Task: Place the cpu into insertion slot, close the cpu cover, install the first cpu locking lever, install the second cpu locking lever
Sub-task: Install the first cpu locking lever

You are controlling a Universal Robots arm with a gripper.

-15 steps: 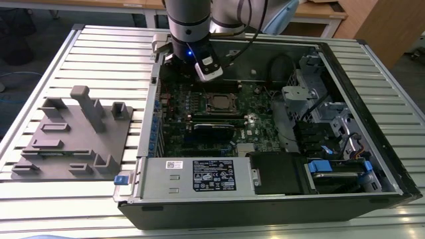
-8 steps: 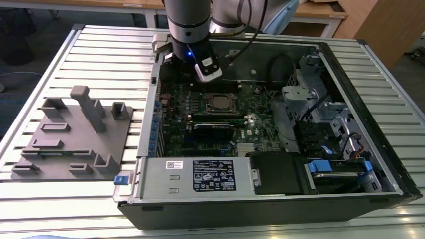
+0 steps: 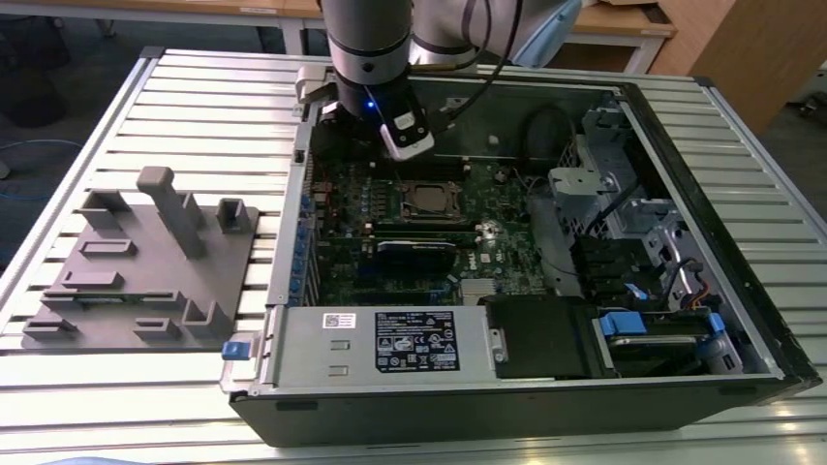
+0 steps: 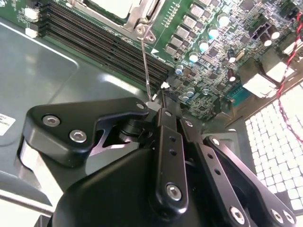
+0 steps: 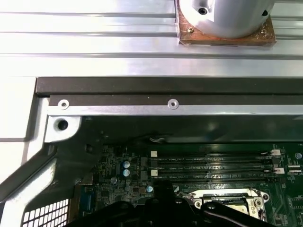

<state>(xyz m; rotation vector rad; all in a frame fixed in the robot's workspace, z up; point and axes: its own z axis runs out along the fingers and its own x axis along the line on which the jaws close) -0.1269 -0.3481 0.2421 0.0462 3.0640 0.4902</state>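
Observation:
The cpu lies in the insertion slot on the green board, its silver-tan top showing through the window of the cpu cover, which lies flat over it. A thin wire locking lever stands up from its hinge at the socket's corner. Its free end runs into the tips of my gripper, which looks shut on it. In the exterior view my gripper hangs just behind the socket, over the memory slots. The first wrist view has the socket below the memory slots.
The open computer case lies on a slatted metal table. A grey power supply box fills its front. A drive cage and cables sit on the exterior view's right. A grey fixture block stands on the left.

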